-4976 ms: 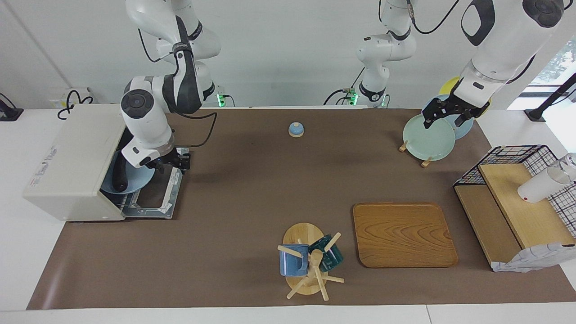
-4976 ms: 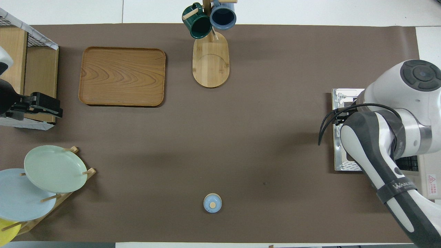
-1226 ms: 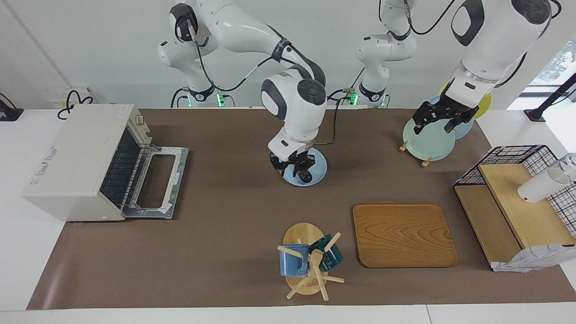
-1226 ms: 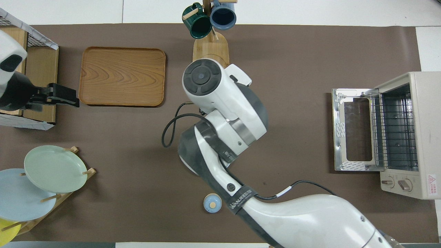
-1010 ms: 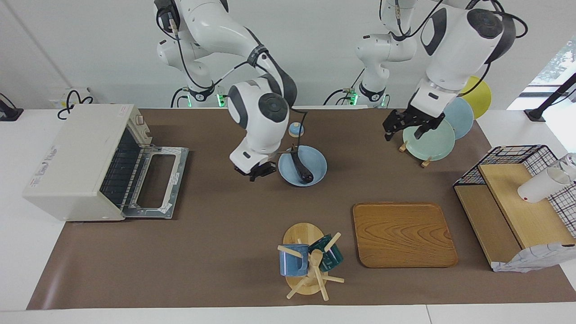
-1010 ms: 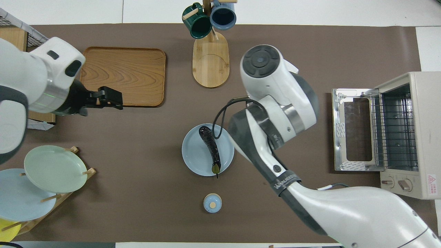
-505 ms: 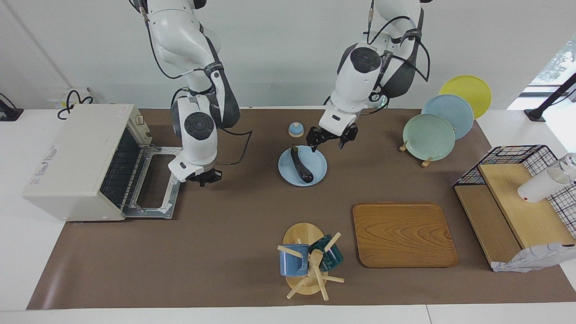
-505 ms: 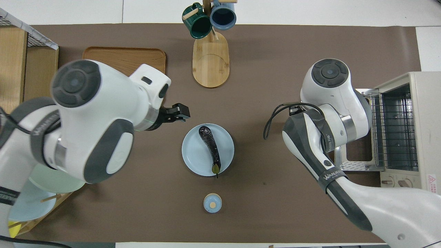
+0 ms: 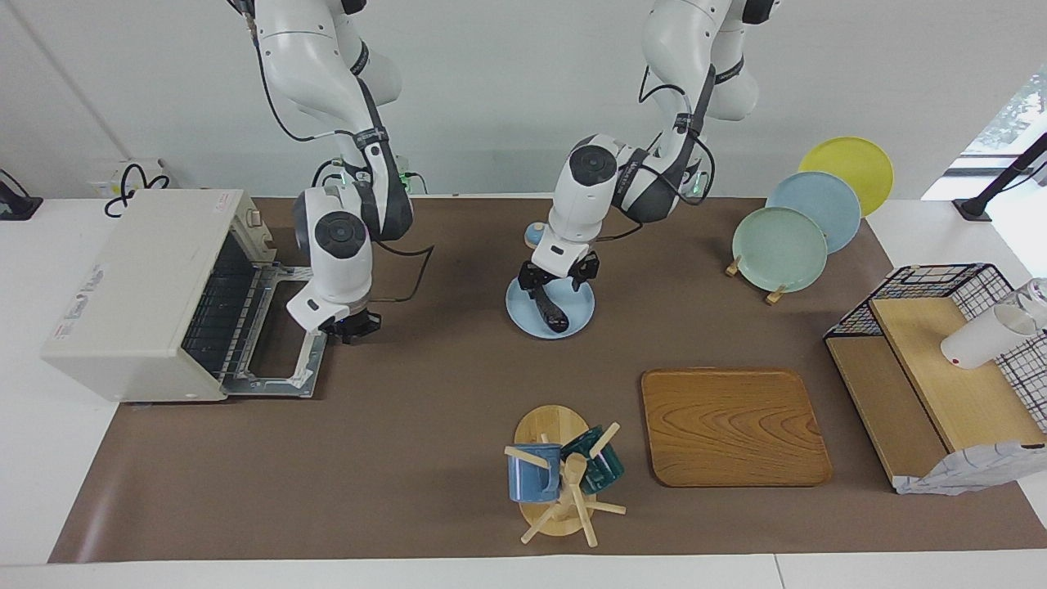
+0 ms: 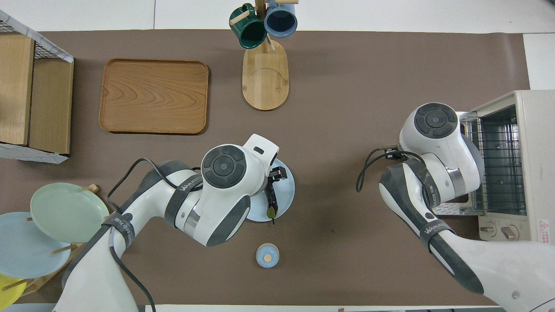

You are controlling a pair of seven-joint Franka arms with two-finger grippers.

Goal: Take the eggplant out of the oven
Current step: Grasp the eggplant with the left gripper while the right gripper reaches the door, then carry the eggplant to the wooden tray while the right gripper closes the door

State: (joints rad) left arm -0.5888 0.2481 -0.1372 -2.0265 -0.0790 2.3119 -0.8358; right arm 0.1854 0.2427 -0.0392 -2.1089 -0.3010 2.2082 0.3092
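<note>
Glossy eggplant [image 9: 550,310]; smooth plate [image 9: 577,313]; wooden tray [image 9: 733,426].

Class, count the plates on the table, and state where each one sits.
4. One plate lies flat mid-table under the eggplant. Three stand in the rack at the left arm's end: green, blue, yellow. None seems hidden.

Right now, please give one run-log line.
eggplant: on blue plate | oven: door open | left gripper: over eggplant | right gripper: at door
</note>
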